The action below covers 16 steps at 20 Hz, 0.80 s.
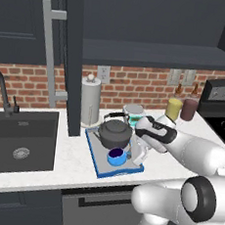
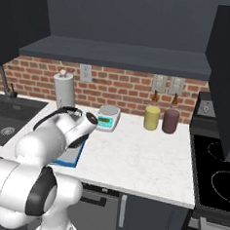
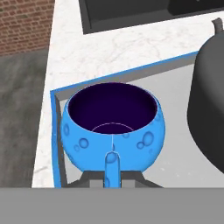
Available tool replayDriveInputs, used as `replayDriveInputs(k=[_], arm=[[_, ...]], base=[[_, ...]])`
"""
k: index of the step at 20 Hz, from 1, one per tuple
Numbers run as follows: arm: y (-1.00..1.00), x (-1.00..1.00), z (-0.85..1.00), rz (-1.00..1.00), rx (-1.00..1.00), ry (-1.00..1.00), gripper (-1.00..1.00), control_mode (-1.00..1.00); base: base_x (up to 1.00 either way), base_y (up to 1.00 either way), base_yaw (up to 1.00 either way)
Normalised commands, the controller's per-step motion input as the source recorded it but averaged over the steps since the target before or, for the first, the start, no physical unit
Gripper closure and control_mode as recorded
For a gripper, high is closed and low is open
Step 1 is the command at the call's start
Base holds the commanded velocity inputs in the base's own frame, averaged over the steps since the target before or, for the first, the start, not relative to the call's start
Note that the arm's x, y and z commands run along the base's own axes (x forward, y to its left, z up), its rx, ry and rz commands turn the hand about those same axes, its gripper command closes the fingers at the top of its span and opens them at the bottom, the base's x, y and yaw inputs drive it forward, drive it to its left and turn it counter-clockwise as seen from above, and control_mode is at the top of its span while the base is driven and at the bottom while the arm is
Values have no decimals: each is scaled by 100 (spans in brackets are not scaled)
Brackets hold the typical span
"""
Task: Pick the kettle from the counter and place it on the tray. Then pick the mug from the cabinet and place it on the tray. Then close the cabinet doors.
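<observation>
Mug first: you are looking at a small bright blue cup with a rounded belly, dimpled with little bubble-like spots, a dark purple-black inside and a small blue handle facing the hand camera. It is standing upright on the grey floor of the tray, near the tray's front edge, and the raised blue rim is running just beside it in the hand view. From the left base view you are seeing the mug just in front of the kettle, close to it, though you cannot tell whether the two are touching.

Your gripper is pressed together around the mug's handle, pinching it, with the hand reaching down from the right over the tray. In the hand view the handle is dropping straight between the dark finger bases at the bottom.

The kettle is sitting upright on the far part of the tray, squat, round and dark grey, with an arched handle and a lid knob. The tray is lying flat on the white counter, just right of the sink.

Above, the cabinet is standing open, and its left door is swung out toward you, its long light grey bar handle running vertically. Farther right on the counter you are seeing a yellow jar and a maroon jar side by side against the brick wall.
</observation>
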Motion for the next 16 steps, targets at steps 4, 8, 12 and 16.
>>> replayDriveInputs(k=[4, 8, 12, 16], arm=[[0, 21, -26, 0, 0, 0, 100, -100], [0, 23, -13, 0, 0, 0, 100, -100], [0, 8, -11, 0, 0, 0, 100, -100], [0, -7, 0, 0, 0, 0, -100, -100]], base=[[0, 0, 0], [0, 0, 0], [0, 0, 0], [0, 0, 0]])
